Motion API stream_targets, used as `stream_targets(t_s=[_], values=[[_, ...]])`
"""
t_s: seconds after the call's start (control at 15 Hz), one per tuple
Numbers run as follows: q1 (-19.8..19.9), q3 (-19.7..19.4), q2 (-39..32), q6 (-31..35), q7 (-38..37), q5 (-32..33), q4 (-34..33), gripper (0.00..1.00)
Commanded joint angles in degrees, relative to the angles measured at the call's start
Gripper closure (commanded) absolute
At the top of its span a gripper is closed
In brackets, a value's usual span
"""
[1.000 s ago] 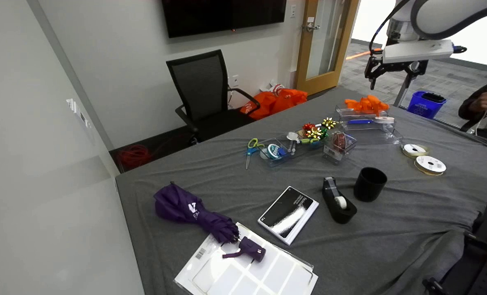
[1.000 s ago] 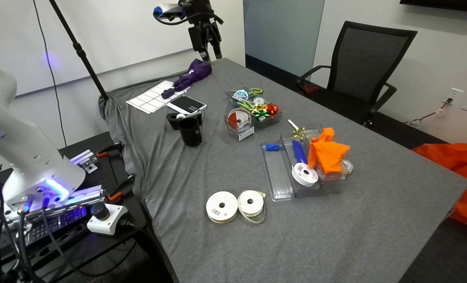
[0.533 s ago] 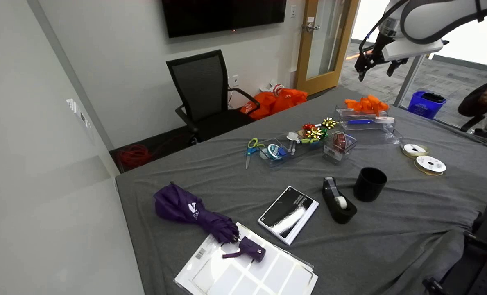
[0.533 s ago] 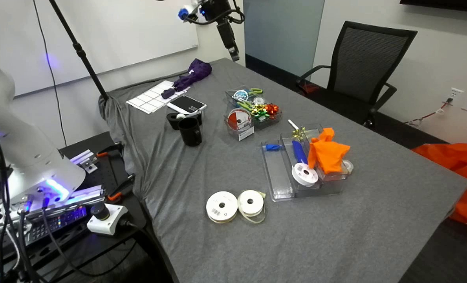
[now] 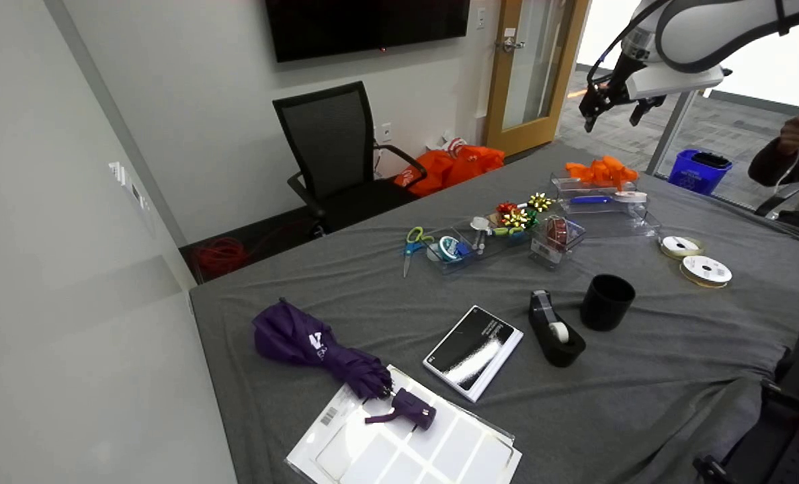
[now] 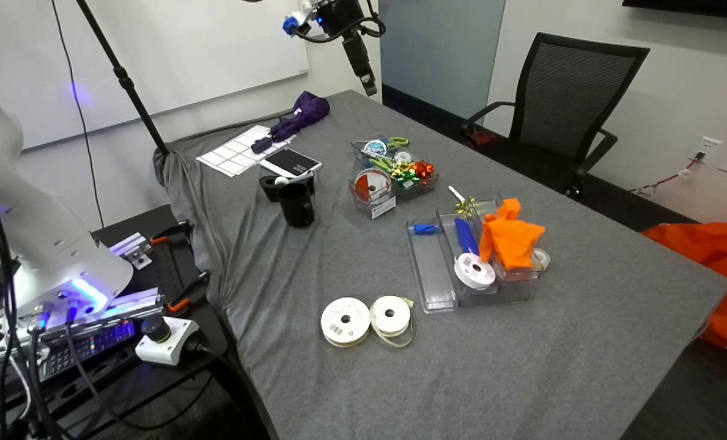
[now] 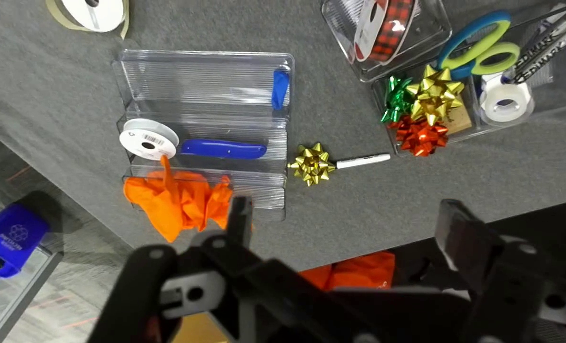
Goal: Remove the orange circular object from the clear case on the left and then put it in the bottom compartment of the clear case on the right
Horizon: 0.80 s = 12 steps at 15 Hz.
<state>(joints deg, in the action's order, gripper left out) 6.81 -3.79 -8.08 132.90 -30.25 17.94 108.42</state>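
The gripper (image 7: 347,212) fills the bottom of the wrist view, its jaws spread wide and nothing held between them; in both exterior views it hangs near the top of the frame, raised well clear of the things on the grey-covered table (image 6: 553,366). In the wrist view one finger overlaps a crumpled orange cloth (image 7: 183,205) at lower left, which lies over the lowest-in-frame tier of a stepped clear case (image 7: 192,78). The middle tier holds a white spool (image 7: 142,143) at its left end and a long blue piece (image 7: 223,148); the tier uppermost in frame has a small blue piece (image 7: 280,89) at its right end. Right of the case, near the centre, a gold bow (image 7: 312,164) sits beside a white marker (image 7: 362,161). The task's thing, a red plaid ribbon spool (image 7: 397,28), stands on edge inside a smaller clear case (image 7: 430,31) at the top of the frame, right of centre; in both exterior views that case stands left of the stepped one. Just below and to the right of it in the wrist view cluster green, gold and red bows (image 7: 428,105), with scissors (image 7: 480,51) and a tape roll (image 7: 501,114) farther right. Farther out, in both exterior views, are a black mug (image 6: 296,205), a tape dispenser (image 5: 557,343), a notebook (image 5: 473,353) and a purple umbrella (image 5: 318,349).
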Motion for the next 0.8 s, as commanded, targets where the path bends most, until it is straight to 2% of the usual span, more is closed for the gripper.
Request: stream_targets(t_s=[0.0, 0.2, 0.33, 0.53, 0.73], values=[[1.3, -1.14, -2.0, 6.28, 10.13, -12.98, 0.28, 0.0], [2.9, -1.18, -4.9, 7.76, 19.51, -26.12, -0.96, 0.0], [3.68, -1.26, -7.35, 6.51, 22.42, -31.31, -2.21, 0.0], [4.39, -0.75, -10.87, 4.7, 25.41, -35.64, -3.85, 0.0], [3.5, -0.6, -14.4, 4.61, 24.36, -35.49, -5.57, 0.0]])
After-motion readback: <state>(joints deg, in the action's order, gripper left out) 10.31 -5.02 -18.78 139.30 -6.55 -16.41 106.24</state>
